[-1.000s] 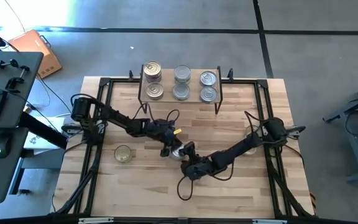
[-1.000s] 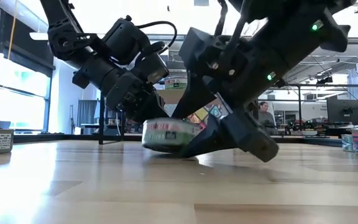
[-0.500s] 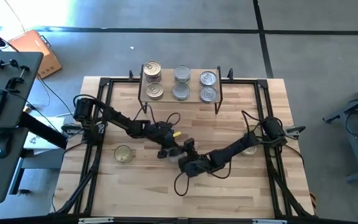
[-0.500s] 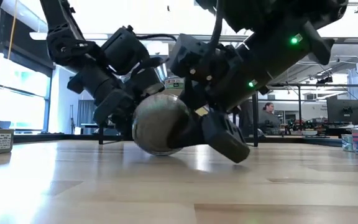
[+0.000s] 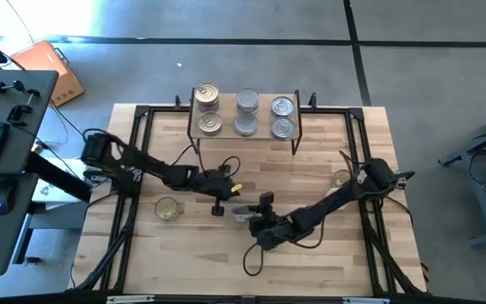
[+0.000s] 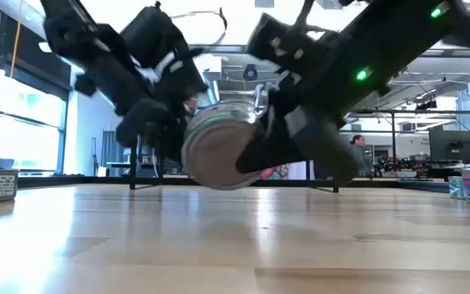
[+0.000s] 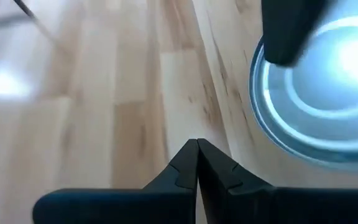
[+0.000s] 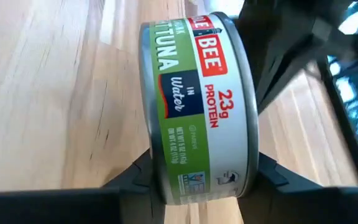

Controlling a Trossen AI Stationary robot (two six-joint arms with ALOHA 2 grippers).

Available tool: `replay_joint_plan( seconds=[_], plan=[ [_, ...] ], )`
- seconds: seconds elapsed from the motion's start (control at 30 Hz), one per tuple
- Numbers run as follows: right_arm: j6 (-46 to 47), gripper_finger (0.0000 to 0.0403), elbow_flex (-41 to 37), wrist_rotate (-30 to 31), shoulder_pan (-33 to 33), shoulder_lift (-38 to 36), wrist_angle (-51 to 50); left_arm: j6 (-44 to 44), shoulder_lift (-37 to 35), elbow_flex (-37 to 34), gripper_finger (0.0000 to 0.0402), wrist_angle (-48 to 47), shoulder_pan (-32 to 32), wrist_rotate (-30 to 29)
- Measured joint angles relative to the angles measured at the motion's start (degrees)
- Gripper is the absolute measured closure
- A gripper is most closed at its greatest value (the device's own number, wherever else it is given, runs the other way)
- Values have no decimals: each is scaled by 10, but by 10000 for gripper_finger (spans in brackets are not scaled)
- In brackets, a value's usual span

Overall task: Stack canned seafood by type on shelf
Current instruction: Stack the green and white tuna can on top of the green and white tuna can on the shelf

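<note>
Tuna tin [image 8: 197, 106]: tipped on edge, axis level, flat end facing front counter edge; right gripper [image 5: 256, 218] clamped on it. Left gripper [image 7: 196, 163] pressed together.

The left tool [image 7: 197, 163], fingers pressed together, hangs above the tabletop [image 7: 104, 112] beside a tin [image 7: 319, 93].

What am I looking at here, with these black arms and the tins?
Two robot arms work at a wooden table, each ending in a two-finger gripper. One camera looks straight down, one sits at table height, and one rides on each wrist. The right gripper is closed on a tuna tin, held on its edge, lifted off the table. The left gripper is shut and empty, beside that tin. Six tins stand on the small shelf at the back. One loose tin lies on the left, two more tins on the right.
</note>
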Motion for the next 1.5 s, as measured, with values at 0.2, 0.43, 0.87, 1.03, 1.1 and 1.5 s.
replay_joint_plan(
  seconds=[0.2, 0.43, 0.87, 1.03, 1.1, 1.5],
  plan=[
    [129, 279, 0, 11, 16, -33, -98, 48, -87, 1, 401, -36, -72, -117],
    [171, 279, -13, 13, 14, -31, -82, 139, -113, -45, 401, 82, -160, -175],
    [175, 279, -20, -48, -46, -31, -46, 168, -92, -45, 227, 156, -158, -120],
    [158, 279, -20, -50, -57, -31, -31, 158, -70, -12, 151, 94, -148, -192],
    [143, 279, -20, -39, -57, -31, -17, 147, -49, 4, 143, 76, -142, -194],
    [117, 279, -19, -23, -56, -30, -5, 158, 5, 60, 206, 5, -151, -314]
  ],
)
